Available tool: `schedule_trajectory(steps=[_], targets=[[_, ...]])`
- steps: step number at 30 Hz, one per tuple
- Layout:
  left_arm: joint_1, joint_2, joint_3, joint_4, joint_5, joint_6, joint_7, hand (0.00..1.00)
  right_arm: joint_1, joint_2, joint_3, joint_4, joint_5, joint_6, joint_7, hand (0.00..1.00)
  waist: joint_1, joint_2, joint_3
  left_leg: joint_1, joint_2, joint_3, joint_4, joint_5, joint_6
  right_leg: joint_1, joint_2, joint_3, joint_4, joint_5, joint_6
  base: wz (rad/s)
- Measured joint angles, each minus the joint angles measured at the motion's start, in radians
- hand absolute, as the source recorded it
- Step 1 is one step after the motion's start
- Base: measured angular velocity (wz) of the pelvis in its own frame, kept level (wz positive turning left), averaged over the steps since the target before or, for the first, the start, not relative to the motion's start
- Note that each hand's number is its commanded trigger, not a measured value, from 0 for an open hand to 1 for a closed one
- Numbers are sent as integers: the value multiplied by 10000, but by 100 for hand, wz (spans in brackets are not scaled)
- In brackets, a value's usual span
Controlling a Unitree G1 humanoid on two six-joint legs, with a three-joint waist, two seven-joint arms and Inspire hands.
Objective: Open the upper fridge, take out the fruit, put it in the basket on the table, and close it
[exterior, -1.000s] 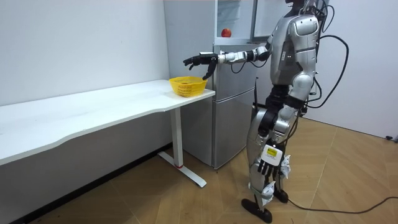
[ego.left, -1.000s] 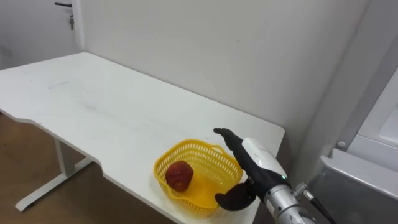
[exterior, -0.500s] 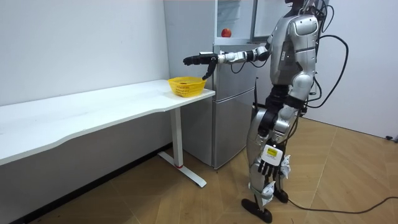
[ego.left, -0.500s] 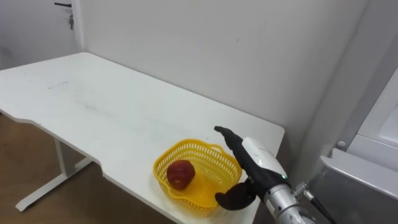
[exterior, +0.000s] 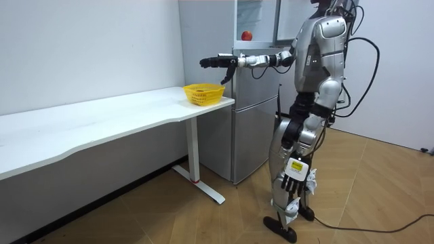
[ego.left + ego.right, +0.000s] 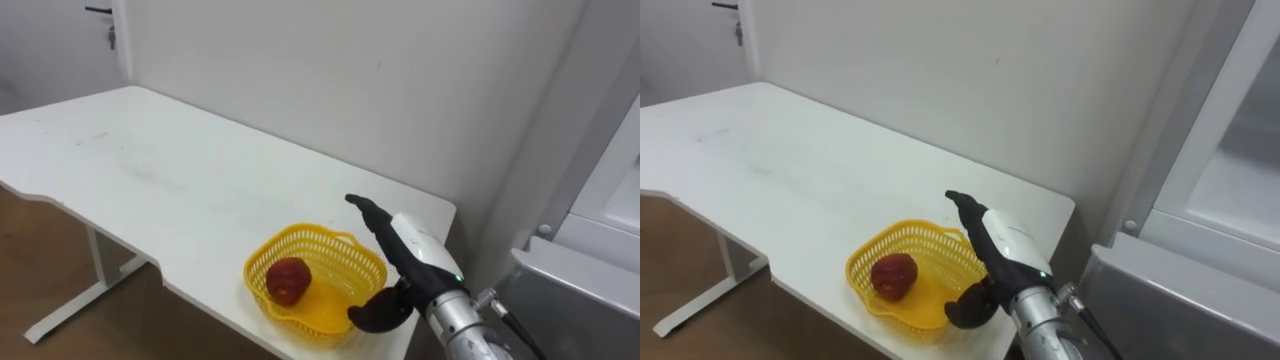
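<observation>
Nearest, from the lower right: one right robot hand [image 6: 412,246], fingers stretched out straight and together, thumb hooked below, clasping nothing. Hovers over the right rim of a single yellow basket [image 6: 300,233], not seen to touch it.

In that basket, toward its left side: one red apple [image 6: 287,281], lying on the basket floor, clear of the robot hand.

Beneath, one white surface [image 6: 180,180], carrying the basket at its near right corner, close to the edge. Runs away leftward along a pale wall.

Just past the surface's end, one grey fridge [image 5: 254,135], upper door swung open. Inside the upper compartment, a second red apple [image 5: 247,35], sitting alone on the shelf, well apart from both robot hands.

In the room view, stands upright on the wooden floor before the fridge, right arm held out level over the basket. One left robot hand [image 5: 293,184] low beside the thigh, too small to tell its state.
</observation>
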Motion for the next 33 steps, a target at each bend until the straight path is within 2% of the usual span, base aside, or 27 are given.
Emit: schedule_trajectory(steps=[4, 6, 11, 14, 17, 19, 24, 26, 31, 33], targets=[[65, -8, 138, -16, 33, -12, 111, 0, 1, -3, -388, -1515, 328, -16, -182, 0, -254, 60, -41, 38, -5, 12, 1, 1, 1, 32, -5, 14, -6, 0, 0, -1], [99, -10, 150, -20, 33, -50, 158, 0, 0, -6, -541, -2163, 641, -270, -465, 0, -305, 133, -66, 124, 14, 125, -24, 2, 2, 47, -3, 207, -13, 0, 0, -14], [168, -207, 370, 97, 57, -286, 249, 0, 18, 21, -916, -3223, 1002, -456, -753, 0, -521, 328, -33, 213, 28, 261, -82, -2, 8, 67, -6, 367, -13, 0, 0, -9], [234, -250, 471, 208, 114, -327, 404, 0, 71, 28, -1220, -4028, 1009, -600, -790, 0, -634, 470, -78, 298, 53, 403, -197, 3, 16, 43, -8, 475, -12, 3, -5, -17], [305, -266, 488, 255, 220, -410, 459, 0, 75, 29, -1423, -4823, 1104, -824, -849, 0, -857, 623, -194, 472, 43, 476, -381, 41, 53, 102, -38, 517, -9, 3, -5, -7], [318, -305, 514, 283, 231, -413, 518, 0, 126, 33, -1490, -5394, 1260, -927, -858, 0, -1007, 674, -210, 566, 58, 537, -415, 40, 54, 170, -34, 607, -13, 3, -4, -9], [306, -416, 548, 657, 227, -495, 570, 0, 185, 120, -1606, -6258, 1348, -1398, -1120, 0, -1373, 722, -176, 888, 122, 815, -607, 39, 54, 339, -6, 977, -2, 3, -4, -16], [307, -487, 556, 685, 227, -550, 615, 0, 360, 125, -1734, -6389, 1340, -1443, -1230, 0, -1414, 716, -175, 974, 157, 955, -667, 36, 54, 342, 5, 1105, -2, 3, -4, -24], [331, -598, 550, 876, 217, -608, 635, 0, 639, 299, -2299, -6524, 1271, -1542, -1412, 0, -1831, 723, -169, 973, 176, 1024, -699, 35, 54, 263, 27, 1305, 0, 5, -8, -9], [377, -653, 553, 879, 205, -619, 637, 0, 692, 381, -2687, -6729, 1277, -1545, -1560, 0, -1947, 778, -134, 970, 186, 1129, -698, 35, 54, 229, 26, 1316, -1, 8, -13, -7]])
